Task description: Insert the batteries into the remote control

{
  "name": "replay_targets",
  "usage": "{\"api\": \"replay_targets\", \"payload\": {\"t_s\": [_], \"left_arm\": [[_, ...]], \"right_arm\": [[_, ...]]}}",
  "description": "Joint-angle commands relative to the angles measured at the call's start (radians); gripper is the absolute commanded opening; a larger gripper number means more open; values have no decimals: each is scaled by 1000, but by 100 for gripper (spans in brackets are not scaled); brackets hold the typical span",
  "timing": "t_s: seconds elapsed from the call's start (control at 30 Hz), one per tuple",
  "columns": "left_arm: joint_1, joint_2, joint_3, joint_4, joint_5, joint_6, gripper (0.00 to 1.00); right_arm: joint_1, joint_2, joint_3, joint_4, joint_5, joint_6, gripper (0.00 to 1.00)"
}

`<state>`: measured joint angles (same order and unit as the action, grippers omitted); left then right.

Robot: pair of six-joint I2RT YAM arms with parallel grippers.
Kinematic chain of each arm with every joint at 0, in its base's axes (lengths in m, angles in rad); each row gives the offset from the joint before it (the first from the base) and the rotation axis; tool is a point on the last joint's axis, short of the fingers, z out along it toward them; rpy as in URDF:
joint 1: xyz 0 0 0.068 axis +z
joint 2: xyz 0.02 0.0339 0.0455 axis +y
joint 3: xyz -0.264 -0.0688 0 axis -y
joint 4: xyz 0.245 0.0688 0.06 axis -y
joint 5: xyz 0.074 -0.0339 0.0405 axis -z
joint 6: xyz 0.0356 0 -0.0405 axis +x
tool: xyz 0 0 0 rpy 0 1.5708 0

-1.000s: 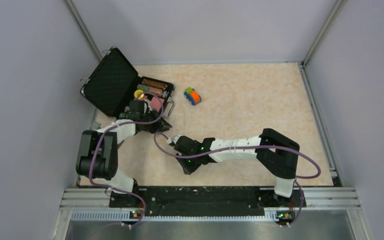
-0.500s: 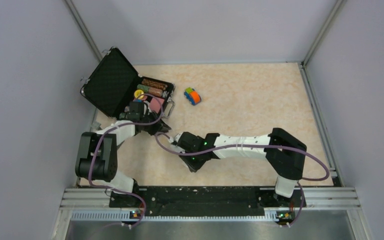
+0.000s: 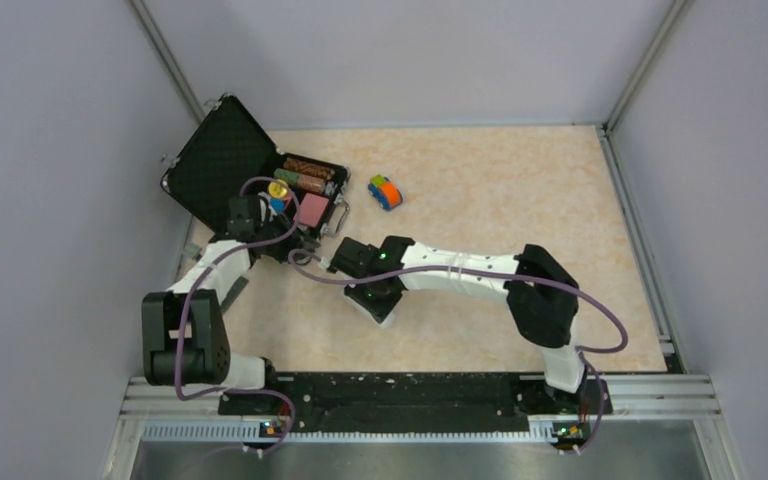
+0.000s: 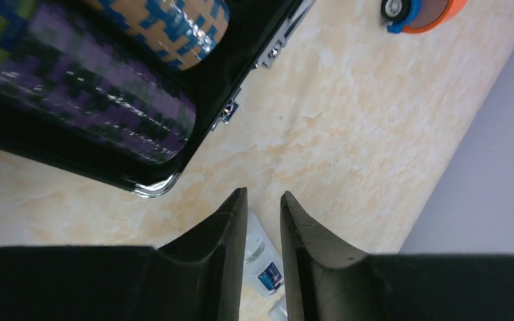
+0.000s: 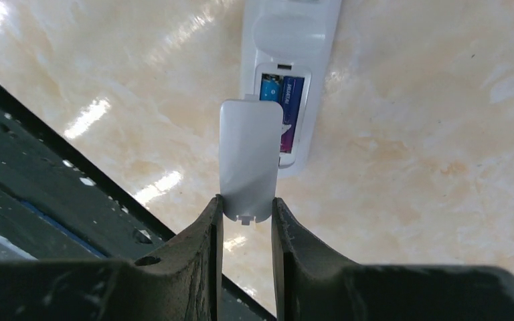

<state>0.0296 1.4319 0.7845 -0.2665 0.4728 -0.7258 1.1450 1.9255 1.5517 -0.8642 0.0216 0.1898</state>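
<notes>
The right gripper (image 5: 244,204) was closed on a thin white plastic battery cover (image 5: 247,154), pinching its near edge between the two dark fingertips; the cover hung tilted over the open back of the small slim white rectangular remote control (image 5: 294,40). The remote lay face down on the pale marbled tabletop (image 5: 408,167); its compartment was uncovered, with the two slim batteries seated side by side inside, one bright blue (image 5: 270,87) and one darker blue-purple (image 5: 292,100); the cover hid their near ends. From above, the remote lay under the right wrist, toward the near middle of the table, not far from the black base rail (image 5: 40,187).

The left gripper (image 4: 262,200) hung just beside the near corner of the open black hard-shell case (image 4: 73,157); its jaws stood narrowly apart, with nothing visibly clamped at the tips. Through the gap a small white item with a blue mark (image 4: 262,264) showed, apparently lying on the table below; what it was could not be told. Inside the case lay a purple-and-black patterned chip stack (image 4: 94,93) and an orange-and-blue one (image 4: 167,27); the orange and blue toy car (image 4: 421,8) sat well apart on the tabletop.
</notes>
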Motion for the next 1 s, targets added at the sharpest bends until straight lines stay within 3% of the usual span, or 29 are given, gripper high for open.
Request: {"api": "replay_targets", "payload": {"t_s": [0.0, 0.3, 0.97], "left_arm": [[60, -70, 42, -50, -46, 28, 30], [115, -110, 22, -58, -108, 49, 30], [133, -99, 7, -34, -84, 49, 30]], "right_arm": [[-8, 69, 80, -136, 33, -27, 6], [-29, 119, 126, -157, 47, -14, 6], [-38, 195, 215, -168, 8, 25, 6]]}}
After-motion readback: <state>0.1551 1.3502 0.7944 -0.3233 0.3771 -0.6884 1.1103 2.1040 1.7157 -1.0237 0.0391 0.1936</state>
